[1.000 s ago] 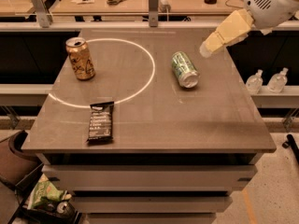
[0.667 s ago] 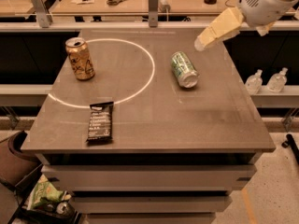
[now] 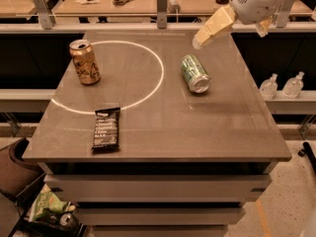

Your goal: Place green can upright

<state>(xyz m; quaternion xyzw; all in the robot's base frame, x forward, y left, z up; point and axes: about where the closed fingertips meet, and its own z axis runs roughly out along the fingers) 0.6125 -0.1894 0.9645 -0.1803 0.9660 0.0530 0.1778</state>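
Two cans on the grey table (image 3: pixel 207 132) right now. The green can (image 3: pixel 194 73) is down on its side at about two o'clock from the table's centre, its silver end facing the near right corner, and it lies just outside the white ring (image 3: pixel 160 75). The copper-gold can (image 3: pixel 85 62) stands upright over at ten o'clock, inside the ring. There is one black snack packet (image 3: pixel 106 128), flat at seven o'clock, with its top end just touching the ring's near arc; its white lettering is too small to read. The gripper (image 3: pixel 198 42) hangs in the air at one o'clock, above the far side of the table. It points down and left, beyond the green can and clear of it, with nothing in its grasp. It is open, though from this angle it reads mostly as a single cream wedge. The white arm behind it is cut off by the top edge. Off the table at three o'clock, two small clear bottles (image 3: pixel 268 87) sit on the lower ledge. On the far bench at twelve o'clock there is one pair of scissors (image 3: pixel 126 0), plus a few small dark items too blurred to name. Below the table at seven o'clock a green bag (image 3: pixel 49 205) pokes out, partly hidden in shadow.
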